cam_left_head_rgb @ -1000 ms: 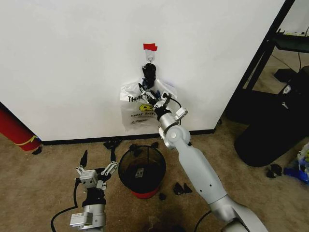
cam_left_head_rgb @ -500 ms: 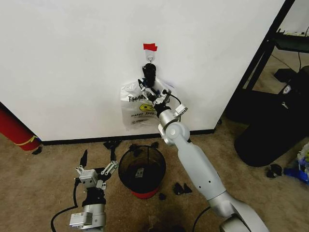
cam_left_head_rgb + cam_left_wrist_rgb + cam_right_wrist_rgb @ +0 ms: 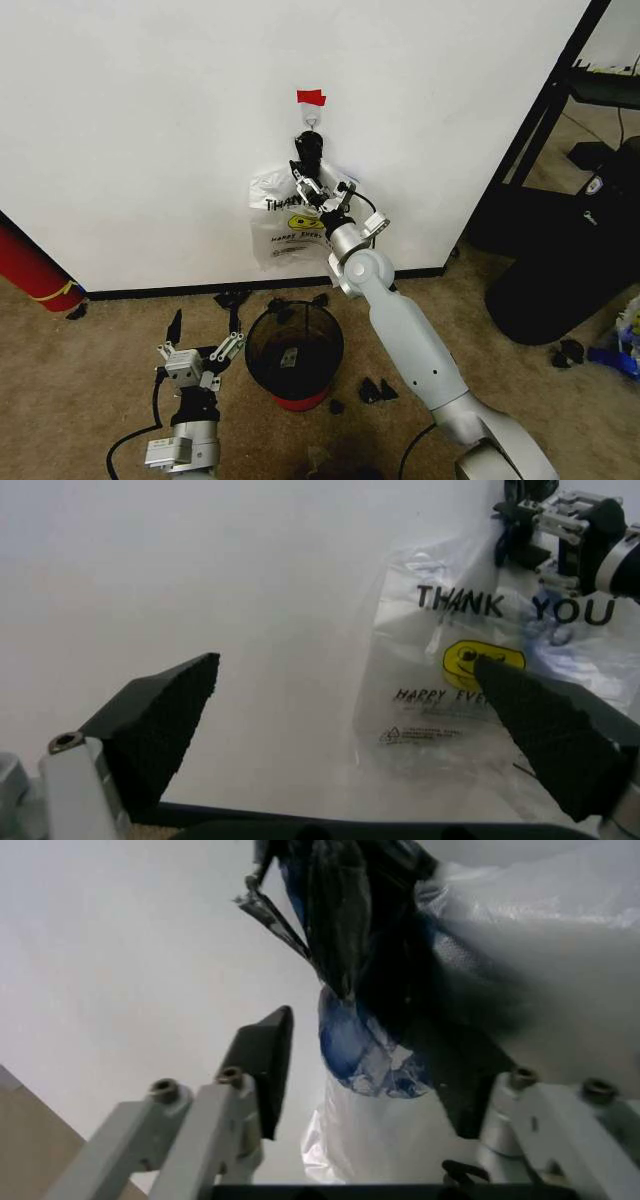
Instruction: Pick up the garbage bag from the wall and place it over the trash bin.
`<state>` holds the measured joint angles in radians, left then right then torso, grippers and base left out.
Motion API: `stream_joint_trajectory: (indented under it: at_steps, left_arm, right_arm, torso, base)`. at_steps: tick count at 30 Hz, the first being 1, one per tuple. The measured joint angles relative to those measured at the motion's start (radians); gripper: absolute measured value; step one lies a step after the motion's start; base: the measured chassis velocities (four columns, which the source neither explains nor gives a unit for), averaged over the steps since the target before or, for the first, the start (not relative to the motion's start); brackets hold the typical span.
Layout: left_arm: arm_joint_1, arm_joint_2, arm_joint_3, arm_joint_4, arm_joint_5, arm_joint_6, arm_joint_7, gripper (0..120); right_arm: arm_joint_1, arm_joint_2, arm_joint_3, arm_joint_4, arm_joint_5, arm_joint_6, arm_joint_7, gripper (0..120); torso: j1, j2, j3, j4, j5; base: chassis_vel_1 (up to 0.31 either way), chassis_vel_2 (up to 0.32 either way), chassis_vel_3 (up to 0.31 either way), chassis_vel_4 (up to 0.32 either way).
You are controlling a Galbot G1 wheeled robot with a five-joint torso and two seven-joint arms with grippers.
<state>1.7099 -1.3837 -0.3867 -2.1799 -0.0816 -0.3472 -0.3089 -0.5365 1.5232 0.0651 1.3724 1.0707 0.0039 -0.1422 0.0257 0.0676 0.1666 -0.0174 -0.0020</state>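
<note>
At the far left a red cylinder (image 3: 30, 268) stands on the carpet against the wall (image 3: 150, 120). The left claw (image 3: 203, 352) is held well above the floor, its fingers spread wide and holding nothing, just beside the trash bin (image 3: 294, 355), which stands upright below the bag. The garbage bag (image 3: 290, 215) hangs flat on the wall from a small hook (image 3: 312, 120) under a strip of red tape (image 3: 311, 97); its smiley print and "THANK YOU" lettering face outward. The right claw (image 3: 310, 170) is raised at the bag's gathered dark top; in the right wrist view its fingers (image 3: 262, 1065) stand apart on either side of the bunched plastic, not clamped on it.
</note>
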Motion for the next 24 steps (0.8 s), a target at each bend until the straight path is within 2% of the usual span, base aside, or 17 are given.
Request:
stream_joint_trajectory:
  at_steps: [2, 5, 8, 9, 12, 24]
  left_arm:
    - [0.0, 0.0, 0.0, 0.0, 0.0, 0.0, 0.0, 100]
    - [0.001, 0.001, 0.003, -0.002, -0.001, 0.0, -0.001, 100]
    - [0.002, 0.003, 0.006, -0.005, -0.001, 0.0, -0.002, 100]
    - [0.002, 0.003, 0.006, -0.005, -0.001, 0.0, -0.002, 100]
    - [0.0, 0.005, 0.006, -0.006, -0.001, -0.001, -0.003, 100]
    - [0.001, -0.002, 0.011, -0.003, 0.001, -0.003, -0.004, 100]
  right_arm:
    - [0.0, 0.001, 0.0, 0.001, -0.001, 0.0, 0.0, 41]
    - [0.004, 0.004, -0.001, -0.004, -0.007, -0.001, 0.003, 25]
    - [0.005, 0.007, 0.002, 0.0, -0.011, -0.001, 0.007, 15]
    - [0.005, 0.007, 0.002, 0.0, -0.011, -0.001, 0.007, 15]
    - [-0.003, 0.007, 0.006, 0.013, -0.019, 0.0, 0.013, 1]
    - [-0.043, -0.024, 0.015, 0.048, -0.067, 0.005, 0.012, 0]
  torso:
    - [0.0, 0.0, 0.0, 0.0, 0.0]
    - [0.0, 0.0, 0.0, -0.0001, 0.0]
    - [0.0, 0.0, 0.0, 0.0, 0.0]
    - [0.0, 0.0, 0.0, 0.0, 0.0]
    - [0.0, 0.0, 0.0, -0.0001, 0.0]
    - [0.0, 0.0, 0.0, 0.0, 0.0001]
  base:
    - [0.0, 0.0, 0.0, 0.0]
    - [0.0, 0.0, 0.0, 0.0]
    - [0.0, 0.0, 0.0, 0.0]
    - [0.0, 0.0, 0.0, 0.0]
    - [0.0, 0.0, 0.0, 0.0]
    - [0.0, 0.0, 0.0, 0.0]
